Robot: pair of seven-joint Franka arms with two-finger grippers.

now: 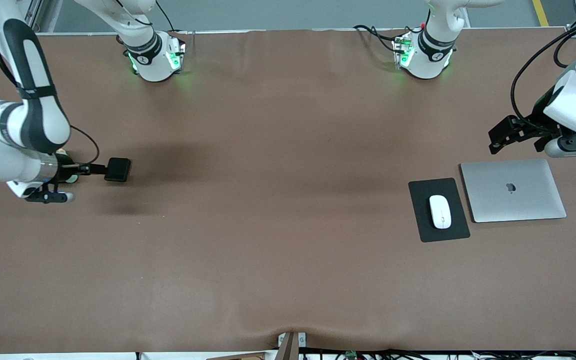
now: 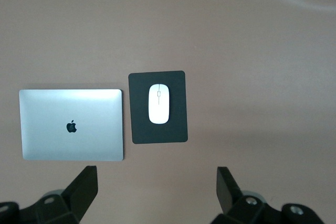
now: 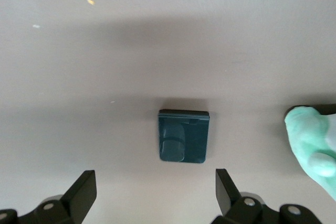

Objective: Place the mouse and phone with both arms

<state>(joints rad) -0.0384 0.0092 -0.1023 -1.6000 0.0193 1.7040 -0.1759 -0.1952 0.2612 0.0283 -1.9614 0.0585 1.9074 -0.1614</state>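
Both task items lie flat on the table (image 1: 278, 250), neither one grasped. The mouse (image 1: 440, 211) sits lengthwise on the pad (image 1: 421, 210), just beside the closed laptop (image 1: 513, 190), toward the left arm's end. I read this as its finished spot: a mouse belongs on its pad next to the computer. The phone (image 1: 118, 169) rests on bare table toward the right arm's end, well apart from the laptop group. In the right wrist view it lies free of the fingers, so I judge it set down, though I cannot tell whether this is its intended place.

The left gripper (image 2: 157, 192) hangs over the table near the laptop's edge that is farther from the front camera. Its jaws are spread wide and empty, and its wrist camera looks straight down on mouse and laptop. This arm waits.

The right gripper (image 3: 155, 195) hovers over the table beside the phone, jaws released and apart, nothing between them. A green plush (image 3: 312, 150) shows near it in the right wrist view.
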